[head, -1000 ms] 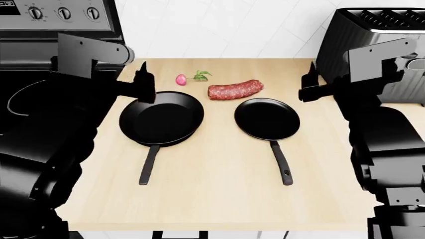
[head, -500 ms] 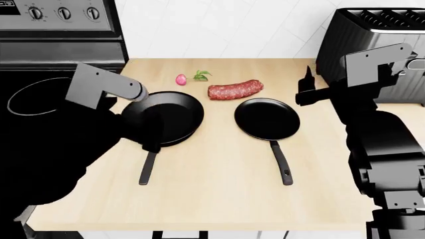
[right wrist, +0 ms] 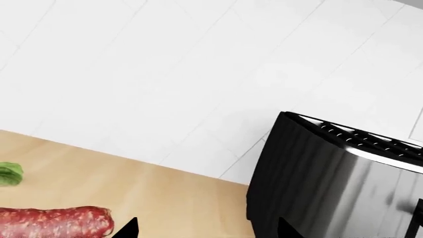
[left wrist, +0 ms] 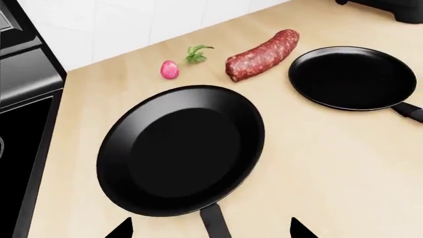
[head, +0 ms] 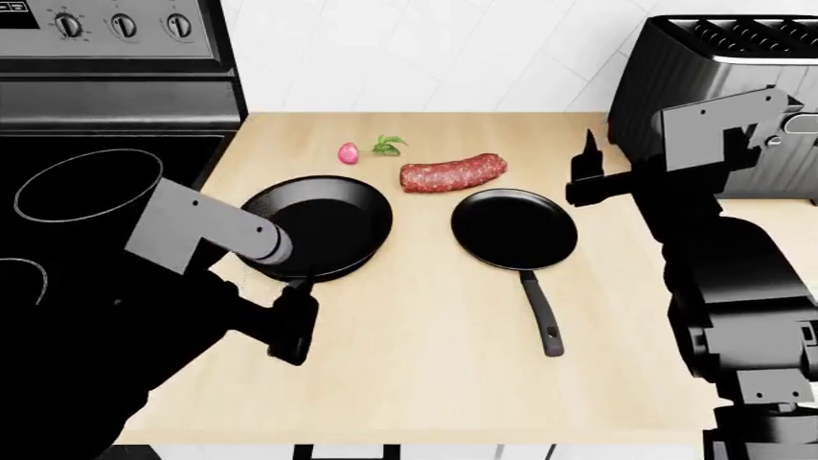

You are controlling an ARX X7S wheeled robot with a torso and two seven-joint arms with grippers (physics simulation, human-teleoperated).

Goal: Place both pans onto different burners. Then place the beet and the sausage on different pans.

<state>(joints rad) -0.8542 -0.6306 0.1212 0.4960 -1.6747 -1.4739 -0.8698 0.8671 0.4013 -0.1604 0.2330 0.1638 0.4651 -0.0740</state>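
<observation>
The larger pan (head: 322, 222) and the smaller pan (head: 514, 228) lie side by side on the wooden counter (head: 422, 374), handles pointing toward me. Behind them are the beet (head: 348, 152) and the sausage (head: 453, 172). My left gripper (head: 295, 326) hangs open just above the larger pan's handle (left wrist: 215, 223), a fingertip on each side of it, nothing held. In the left wrist view the larger pan (left wrist: 182, 148), smaller pan (left wrist: 353, 77), sausage (left wrist: 262, 48) and beet (left wrist: 170, 69) all show. My right gripper (head: 581, 177) is open and empty, right of the smaller pan. The burners (head: 87, 185) are white circles on the cooktop at left.
A dark toaster (head: 715, 86) stands at the back right of the counter, close behind my right arm; it also fills part of the right wrist view as the toaster (right wrist: 337, 178). The stove's knob panel (head: 109, 27) rises behind the cooktop. A white tiled wall (head: 422, 48) backs the counter.
My left arm swung from beside the larger pan's far left rim back toward me, and its gripper now sits over that pan's handle. The right arm barely moved.
</observation>
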